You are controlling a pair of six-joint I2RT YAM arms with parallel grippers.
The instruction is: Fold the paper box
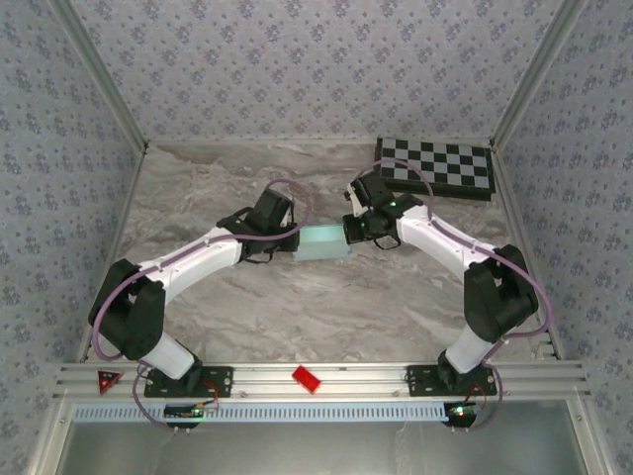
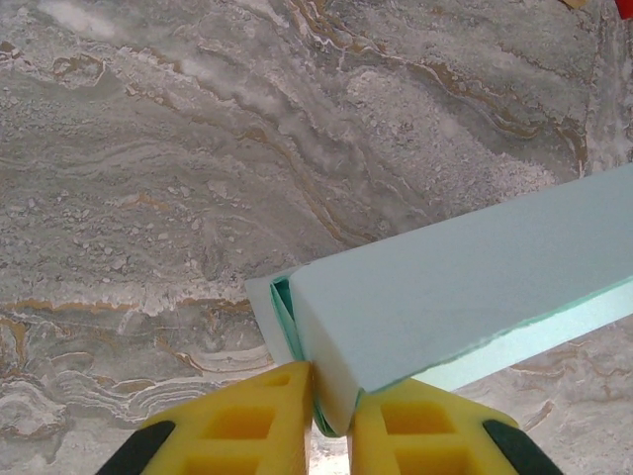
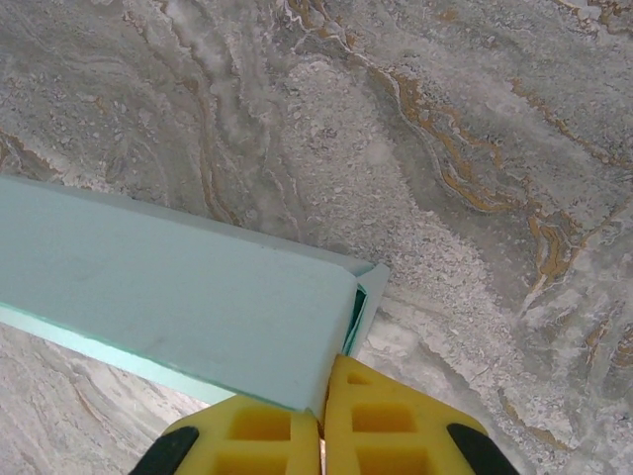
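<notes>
Near the middle of the marble-patterned desk (image 1: 297, 317), a pale mint paper box (image 1: 323, 243), folded into a long closed block and lying crosswise between the two arms. At its left end the left jaws, at its right end the right jaws. Resting on the desk or held just above it: unclear.

From the left wrist: paper box (image 2: 465, 287) slanting up to the right, its near end wedged between the two yellow fingers (image 2: 247, 421). Here the left jaws parted only by the width of that end corner and gripping it, card touching a finger on either side. Darker green inside of a tucked flap visible at this end, beside a thin outer flap standing slightly proud.

From the right wrist: paper box (image 3: 168, 287) stretching off to the left, its end corner ending right at the seam between the yellow fingers (image 3: 396, 426). Here the right jaws closed, fingers all but touching. Hard to judge any card pinched in that seam. Side flap at this end not quite flush, a sliver of darker green behind it.

In the far right corner of the desk, a black-and-white checkered board (image 1: 435, 163), well apart from the box. On the near rail, a small red block (image 1: 306, 378) between the arm bases and a red triangle (image 1: 107, 381) at the left.
</notes>
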